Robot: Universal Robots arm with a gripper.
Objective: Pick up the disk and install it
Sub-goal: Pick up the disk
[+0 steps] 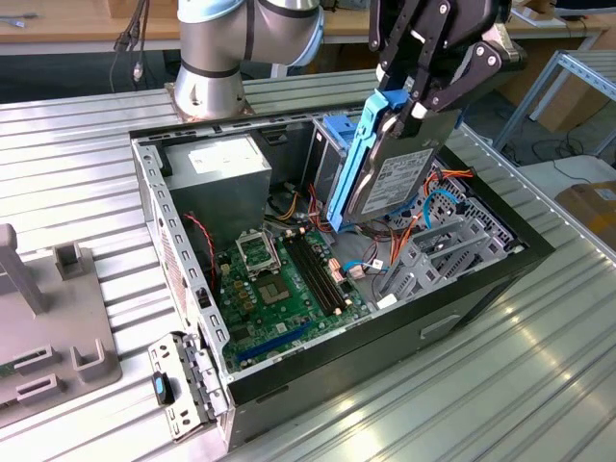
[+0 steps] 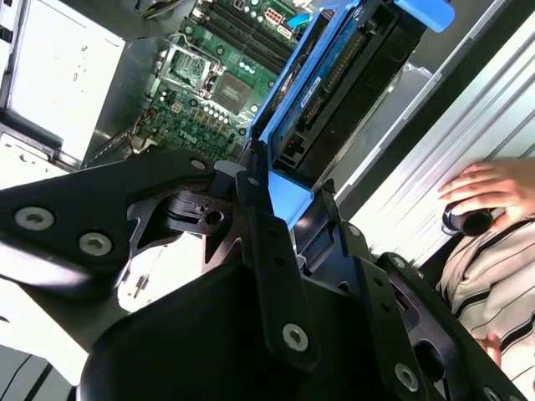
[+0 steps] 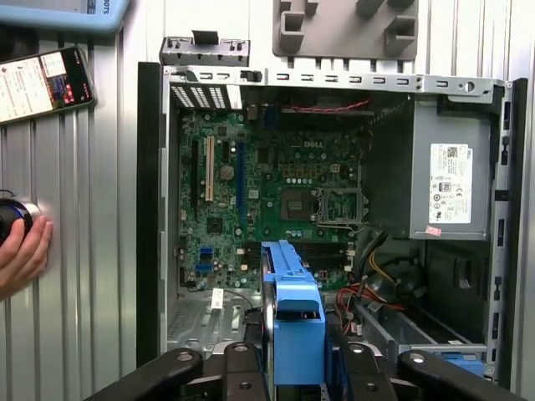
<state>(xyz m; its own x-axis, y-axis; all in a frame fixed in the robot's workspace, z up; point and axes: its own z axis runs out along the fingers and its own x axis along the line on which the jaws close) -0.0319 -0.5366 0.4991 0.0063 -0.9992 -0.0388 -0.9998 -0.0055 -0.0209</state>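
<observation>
The disk [image 1: 395, 183] is a grey metal slab in bright blue carrier rails. It hangs tilted on edge above the open computer case [image 1: 481, 279], over the grey drive cage [image 1: 433, 252] at the exterior view's right. My gripper [image 1: 412, 101] is shut on its upper end. In the second wrist view the black fingers [image 2: 261, 219] clamp the blue rail of the disk [image 2: 294, 109]. In the first wrist view the disk [image 3: 292, 322] points edge-on at the motherboard [image 3: 276, 192], and the gripper [image 3: 294, 368] grips it from both sides.
The case holds a power supply [image 1: 226, 166], red and orange cables [image 1: 404, 231] and a blue latch [image 1: 337, 130]. A grey fixture [image 1: 53, 327] lies at the exterior view's left. A person's hand [image 3: 21, 246] and a phone [image 3: 42, 83] rest beside the case.
</observation>
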